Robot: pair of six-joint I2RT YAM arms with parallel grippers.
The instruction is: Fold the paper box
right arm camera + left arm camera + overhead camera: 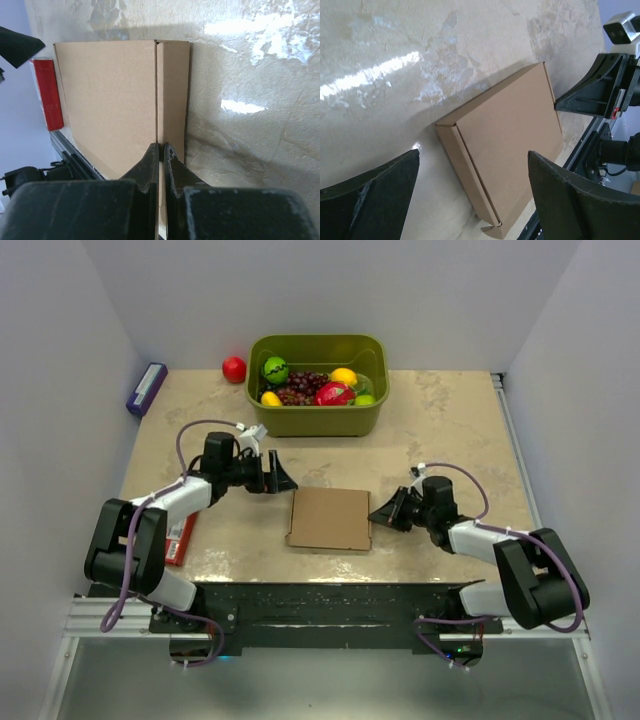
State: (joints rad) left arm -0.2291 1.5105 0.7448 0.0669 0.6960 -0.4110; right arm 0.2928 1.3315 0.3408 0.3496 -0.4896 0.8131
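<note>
Paper box (330,519): lies flat on the table (440,430), midway between the two arms and nearer them than the green tub (318,425).

Shape: the left wrist view shows a shallow closed form, with the broad top panel down and a narrow side wall standing along one edge. The right wrist view shows a crease between the broad panel and a narrow strip on the side facing that arm. One small tab pokes out at a corner in the left wrist view.

Right gripper (383,512): fingers pressed together, tips at the box's right edge and in line with that crease. Cannot tell whether a thin cardboard edge is caught between them.

Left gripper (278,472): fingers spread wide, off the box's far-left corner, not touching it.

Red pack (180,538): beside the left arm, well apart from the box.

Progress (judgement): main folds look done, with the walls up and the lid over. Probably left to do:
- seat the strip on the right side
- tuck the stray corner tab

The underside and far edge are hidden, so the closure there is unconfirmed.
</note>
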